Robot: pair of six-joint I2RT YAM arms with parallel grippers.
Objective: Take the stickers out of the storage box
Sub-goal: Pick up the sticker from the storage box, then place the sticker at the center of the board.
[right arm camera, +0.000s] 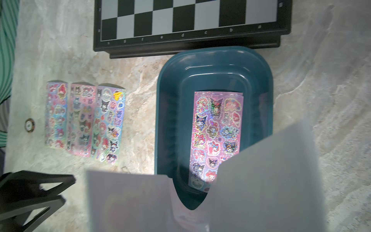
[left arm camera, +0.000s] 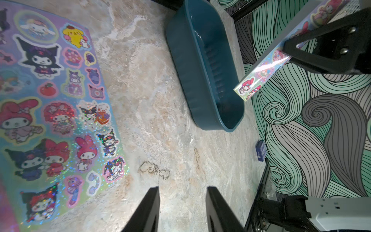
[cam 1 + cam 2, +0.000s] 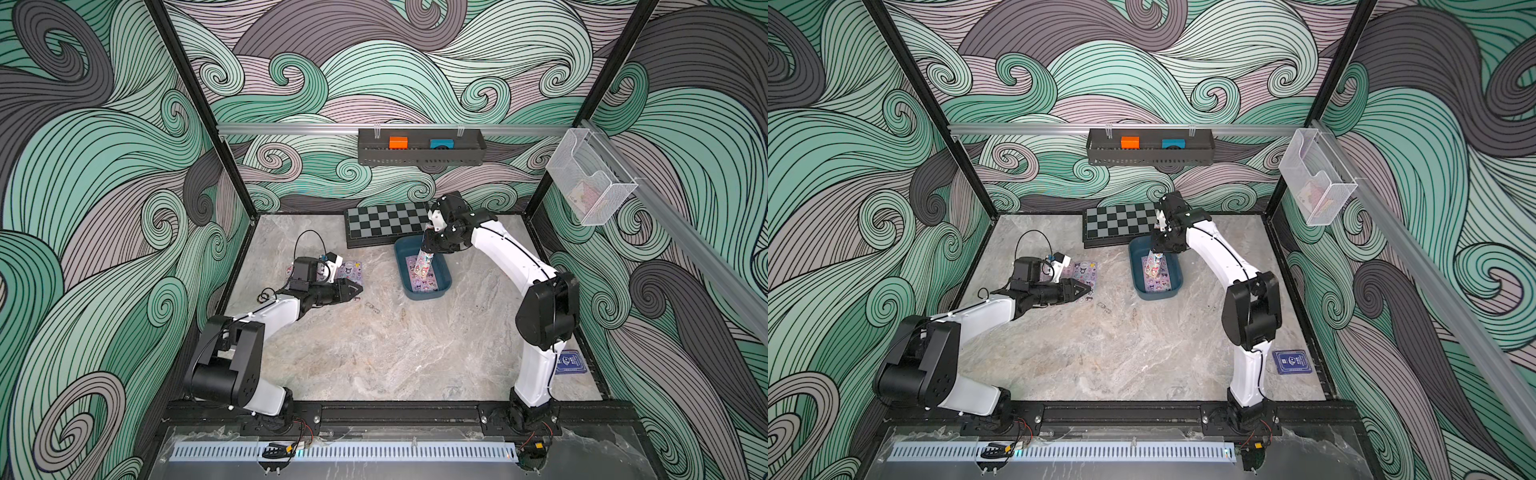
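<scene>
The storage box point(image 3: 441, 286) point(image 1: 166, 120), a dark teal tub, stands in front of the chessboard. A sheet of stickers point(image 3: 422, 277) point(image 1: 216, 128) lies flat on its floor. My right gripper point(image 3: 432, 244) point(image 3: 1159, 245) hangs above the tub's far end, shut on another sticker sheet point(image 3: 427, 257) point(image 2: 261, 74) that dangles into the tub. In the right wrist view the held sheet's pale back point(image 1: 261, 180) hides the jaws. Three sticker sheets point(image 1: 84, 118) point(image 2: 50, 100) lie side by side on the table, left of the tub. My left gripper point(image 3: 359, 289) point(image 2: 182, 192) is low beside them, open and empty.
A chessboard point(image 3: 386, 222) lies against the back wall, touching the tub's far rim. A dark blue card box point(image 3: 571, 363) sits by the right arm's base. A black wall tray point(image 3: 419, 156) and a clear wall bin point(image 3: 590, 178) hang above.
</scene>
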